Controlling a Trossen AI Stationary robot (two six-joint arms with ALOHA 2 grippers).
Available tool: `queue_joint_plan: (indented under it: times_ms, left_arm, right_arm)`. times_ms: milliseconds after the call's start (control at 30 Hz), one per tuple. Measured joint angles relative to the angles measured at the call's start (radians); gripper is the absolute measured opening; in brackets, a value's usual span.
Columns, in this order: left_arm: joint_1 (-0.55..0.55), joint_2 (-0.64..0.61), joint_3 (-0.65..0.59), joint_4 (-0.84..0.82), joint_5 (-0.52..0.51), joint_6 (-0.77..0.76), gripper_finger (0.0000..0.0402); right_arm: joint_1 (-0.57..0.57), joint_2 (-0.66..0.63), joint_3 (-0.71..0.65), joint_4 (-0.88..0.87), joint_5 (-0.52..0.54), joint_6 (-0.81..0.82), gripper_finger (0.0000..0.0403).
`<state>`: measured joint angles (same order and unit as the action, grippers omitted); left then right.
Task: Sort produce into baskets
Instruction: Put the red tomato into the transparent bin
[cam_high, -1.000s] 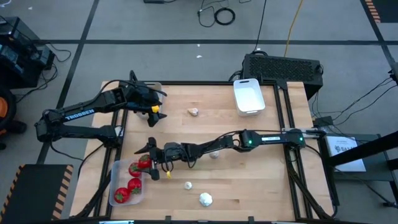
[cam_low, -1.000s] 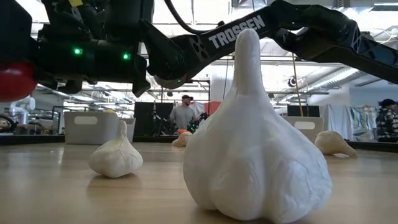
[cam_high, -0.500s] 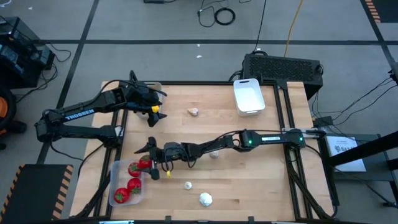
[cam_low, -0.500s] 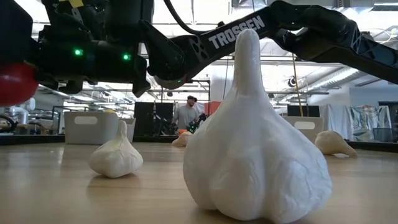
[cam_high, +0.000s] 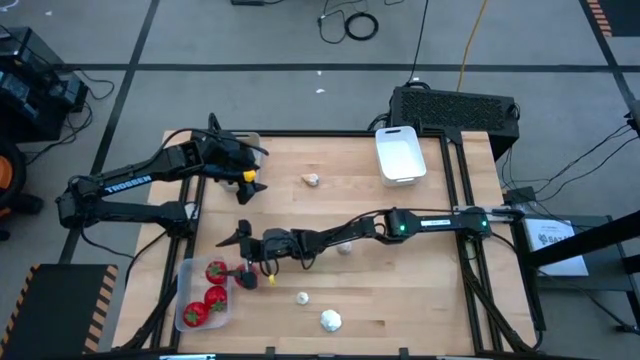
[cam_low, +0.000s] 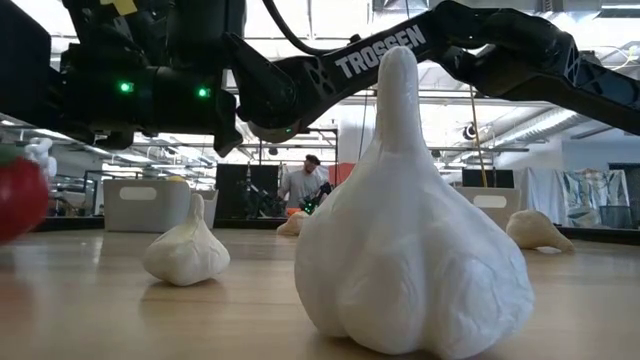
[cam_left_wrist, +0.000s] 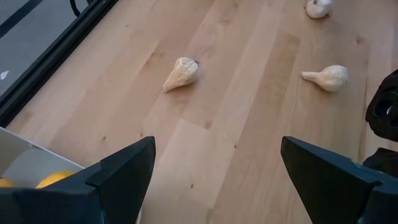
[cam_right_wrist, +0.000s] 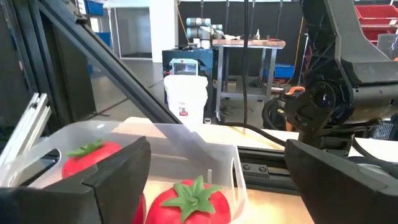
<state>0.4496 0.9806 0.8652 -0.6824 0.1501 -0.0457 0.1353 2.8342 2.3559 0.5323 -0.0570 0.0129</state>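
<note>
My right gripper (cam_high: 239, 258) stands open and level over the far right corner of the clear basket (cam_high: 184, 283) at the table's near left. Red pieces (cam_high: 214, 271) lie in that basket; the right wrist view shows two (cam_right_wrist: 191, 199) just below and ahead of the fingers. One red piece (cam_low: 20, 195) shows at the low view's left edge. My left gripper (cam_high: 248, 186) hangs open at the far left, above a basket corner (cam_left_wrist: 25, 163) holding yellow pieces (cam_left_wrist: 53, 179). Garlic bulbs (cam_high: 311, 180) (cam_high: 330, 320) lie on the table.
A white basket (cam_high: 398, 153) sits at the far right edge. More garlic bulbs lie mid-table (cam_high: 345, 249) and near the front (cam_high: 302, 297). My right arm (cam_high: 400, 224) stretches across the table's middle. Bare wood lies on the right half.
A red piece that sat between my right gripper's fingers has dropped out of them just right of the clear basket; in the low view it has sunk from finger height almost to the table. Both arms have kept still.
</note>
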Motion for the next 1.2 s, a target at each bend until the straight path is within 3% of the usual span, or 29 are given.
queue_joint_plan:
  times_ms: [200,300,733,933,1200]
  left_arm:
    - [0.0,0.0,0.0,-0.018,0.0,0.0,0.0352]
    - [-0.001,0.0,0.0,-0.018,0.001,-0.001,0.0352]
    - [-0.001,0.0,0.0,-0.021,0.024,-0.048,0.0352]
    - [-0.028,-0.001,0.0,-0.083,0.037,-0.055,0.0352]
    - [-0.131,-0.001,0.0,-0.133,0.091,-0.185,0.0352]
  right_arm:
    - [-0.016,-0.002,0.0,-0.018,0.0,-0.019,0.0357]
    - [-0.025,-0.038,-0.001,-0.129,0.001,-0.002,0.0357]
    - [-0.051,-0.401,0.0,-1.1,0.01,-0.145,0.0357]
    - [-0.051,-0.502,0.001,-1.611,0.009,-0.071,0.0357]
    - [-0.018,-0.519,-0.006,-2.103,0.022,0.132,0.0357]
